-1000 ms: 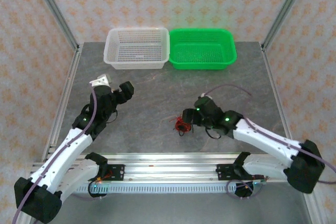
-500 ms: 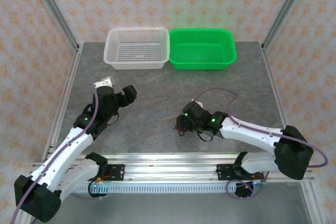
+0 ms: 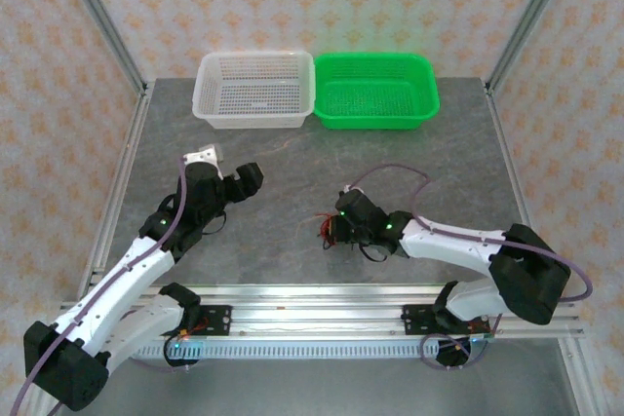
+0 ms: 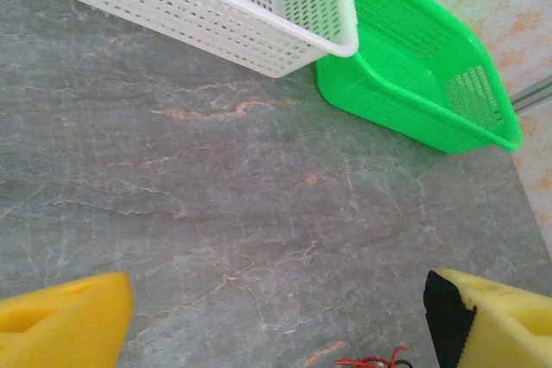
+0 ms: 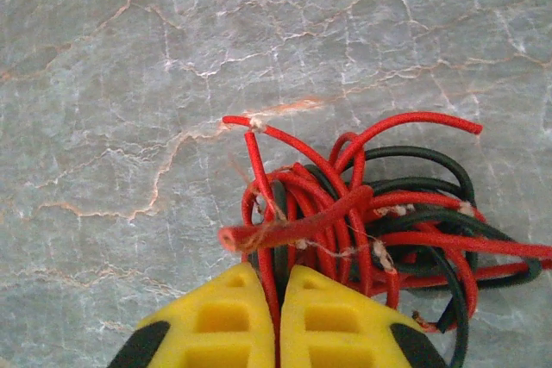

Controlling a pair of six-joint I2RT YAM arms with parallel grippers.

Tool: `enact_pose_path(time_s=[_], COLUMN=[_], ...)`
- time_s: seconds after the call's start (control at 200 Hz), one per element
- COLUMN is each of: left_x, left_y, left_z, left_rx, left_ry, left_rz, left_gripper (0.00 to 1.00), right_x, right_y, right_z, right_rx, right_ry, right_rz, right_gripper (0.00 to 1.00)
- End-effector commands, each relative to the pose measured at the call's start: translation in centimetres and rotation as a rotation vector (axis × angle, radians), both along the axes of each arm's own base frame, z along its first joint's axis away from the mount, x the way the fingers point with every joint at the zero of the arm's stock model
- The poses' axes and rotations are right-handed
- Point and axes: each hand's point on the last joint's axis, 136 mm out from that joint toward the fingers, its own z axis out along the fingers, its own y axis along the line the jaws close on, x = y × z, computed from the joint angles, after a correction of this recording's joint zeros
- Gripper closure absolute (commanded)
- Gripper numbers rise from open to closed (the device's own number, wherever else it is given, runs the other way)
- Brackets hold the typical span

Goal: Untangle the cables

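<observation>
Where the grey table (image 3: pixel 458 172) meets the back wall, a white basket (image 3: pixel 253 114) & a green basket (image 3: pixel 375 116) sit side by side, rims touching or nearly so, w/ no wires seen in either. Nearer the front, the left gripper (image 3: pixel 246 180) hovers over bare table w/ its jaws wide apart & nothing btwn them. Its wrist view has the yellow fingers (image 4: pixel 60 321) at the two lower corners & a scrap of red wire at the bottom edge. The right gripper (image 3: pixel 336 228) sits low at centre-front, on the cables (image 5: pixel 379 213): a tight knot of red & black strands lying on the table, well apart from both baskets. Its yellow pads (image 5: pixel 224 325) are pressed together on one red strand (image 5: pixel 261 178) that runs up out of the pinch into the knot. Step in hand, as judged: one strand secured, nothing separated yet. Next move prob. calls for the left gripper to come across & take the knot or a black strand, so the 2 can draw apart slowly; a fast pull risks dragging or tightening the whole bundle. Writing: no brand, label or lettering legible on baskets, grippers or wires.
</observation>
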Motion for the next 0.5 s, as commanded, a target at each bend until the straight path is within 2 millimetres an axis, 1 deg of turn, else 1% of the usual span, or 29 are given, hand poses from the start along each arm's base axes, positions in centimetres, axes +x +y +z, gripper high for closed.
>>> enact_pose_path(time_s=[0.0,0.045,0.08,0.095,0.115,0.14,0.15,0.16,0.295,0.37,0.495], left_x=[-0.1,-0.3,-0.5,-0.6,-0.7,-0.9,-1.0,-1.0,-2.2,-2.9,-3.9], left_y=[-1.5,-2.1,-2.8,-3.1,-3.5,-4.1,-4.3,-4.5,-7.7,-9.6,-12.2], left_z=[0.4,0.5,0.5,0.6,0.6,0.6,0.5,0.6,0.2,0.4,0.8], left_rx=[-0.038,-0.049,-0.059,-0.063,-0.070,-0.078,-0.080,-0.084,-0.139,-0.175,-0.232], left_ry=[-0.025,-0.035,-0.043,-0.048,-0.054,-0.059,-0.059,-0.063,-0.088,-0.115,-0.171], left_rz=[-0.056,-0.087,-0.119,-0.133,-0.151,-0.175,-0.183,-0.194,-0.329,-0.409,-0.528], left_gripper=[0.11,0.11,0.11,0.11,0.11,0.11,0.11,0.11,0.11,0.12,0.16], right_x=[0.5,0.9,1.4,1.4,1.7,1.9,2.1,2.2,3.1,3.5,4.3], right_y=[0.0,-0.2,-0.4,-0.5,-0.6,-0.8,-0.9,-1.0,-2.0,-2.3,-2.6], right_z=[1.4,2.5,3.8,3.9,4.9,5.2,6.1,6.6,10.8,12.2,13.8], right_rx=[0.083,0.131,0.180,0.189,0.222,0.239,0.262,0.277,0.432,0.498,0.620], right_ry=[-0.027,-0.035,-0.046,-0.045,-0.053,-0.046,-0.059,-0.061,-0.051,-0.021,0.044], right_rz=[0.045,0.046,0.045,0.045,0.045,0.045,0.045,0.045,0.049,0.035,0.003], right_gripper=[1.00,1.00,1.00,1.00,1.00,1.00,1.00,1.00,1.00,1.00,1.00])
